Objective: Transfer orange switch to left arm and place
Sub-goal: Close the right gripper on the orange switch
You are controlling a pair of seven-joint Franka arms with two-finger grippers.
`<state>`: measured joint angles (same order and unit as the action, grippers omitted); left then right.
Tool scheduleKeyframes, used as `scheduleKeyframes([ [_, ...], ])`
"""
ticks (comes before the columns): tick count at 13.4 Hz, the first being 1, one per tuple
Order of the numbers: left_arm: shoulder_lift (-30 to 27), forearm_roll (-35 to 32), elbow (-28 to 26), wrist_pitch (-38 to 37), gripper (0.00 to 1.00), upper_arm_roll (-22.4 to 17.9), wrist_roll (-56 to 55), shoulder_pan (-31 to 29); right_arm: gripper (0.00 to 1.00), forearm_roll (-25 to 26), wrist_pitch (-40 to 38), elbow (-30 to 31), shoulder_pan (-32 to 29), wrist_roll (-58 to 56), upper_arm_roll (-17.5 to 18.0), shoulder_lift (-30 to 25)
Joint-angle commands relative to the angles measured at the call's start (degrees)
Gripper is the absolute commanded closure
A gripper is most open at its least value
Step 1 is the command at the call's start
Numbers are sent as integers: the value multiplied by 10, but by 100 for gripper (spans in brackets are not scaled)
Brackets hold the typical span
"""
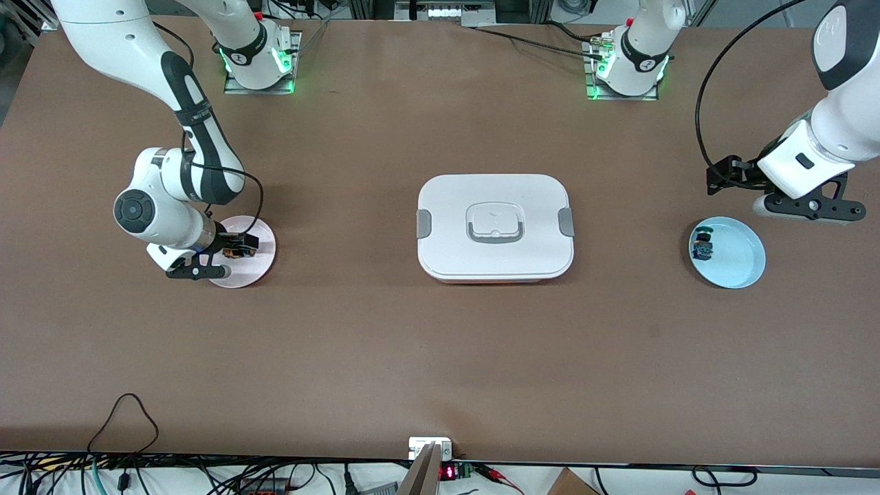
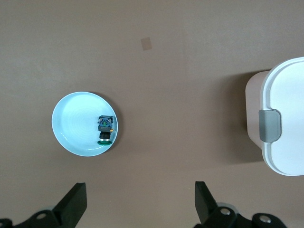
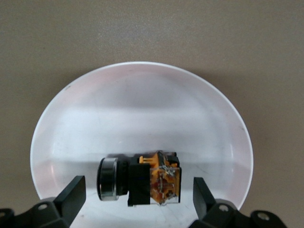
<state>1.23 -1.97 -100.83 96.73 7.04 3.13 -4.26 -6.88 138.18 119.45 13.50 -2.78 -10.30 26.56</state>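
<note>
- Farther from the front camera, the right gripper sits low over the pink plate, fingers spread either side of the orange switch, not yet gripped.
- Left gripper waits spread wide over bare table beside the blue plate; the box stands between, so the whole transfer remains.

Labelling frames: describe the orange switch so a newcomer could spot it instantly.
Start at the white box mid-table and go toward the right arm's end to the pink plate. The orange switch lies on its side there, between the open right gripper's fingers. Its black-and-orange body distinguishes it from the green-capped switch on the blue plate.
</note>
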Motion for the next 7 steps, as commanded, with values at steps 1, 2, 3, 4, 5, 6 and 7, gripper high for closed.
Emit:
scheduleKeyframes([
  [1,7,13,16,-12,0,3,3,-1,0,-9,16,5,0,-14,0,6],
  [2,7,13,16,-12,0,3,4,-2,0,-8,20,5,1,-19,0,10],
  [3,7,13,16,-12,0,3,4,-2,0,-9,25,5,2,-32,0,13],
  [4,7,13,16,-12,0,3,4,-2,0,-9,25,5,2,-41,0,14],
  [5,7,13,16,-12,0,3,4,-2,4,-9,25,5,1,-41,0,15],
  [6,7,13,16,-12,0,3,4,0,17,-9,25,5,1,-41,0,15],
  [7,7,13,16,-12,0,3,4,0,30,-9,25,5,2,-41,0,15],
])
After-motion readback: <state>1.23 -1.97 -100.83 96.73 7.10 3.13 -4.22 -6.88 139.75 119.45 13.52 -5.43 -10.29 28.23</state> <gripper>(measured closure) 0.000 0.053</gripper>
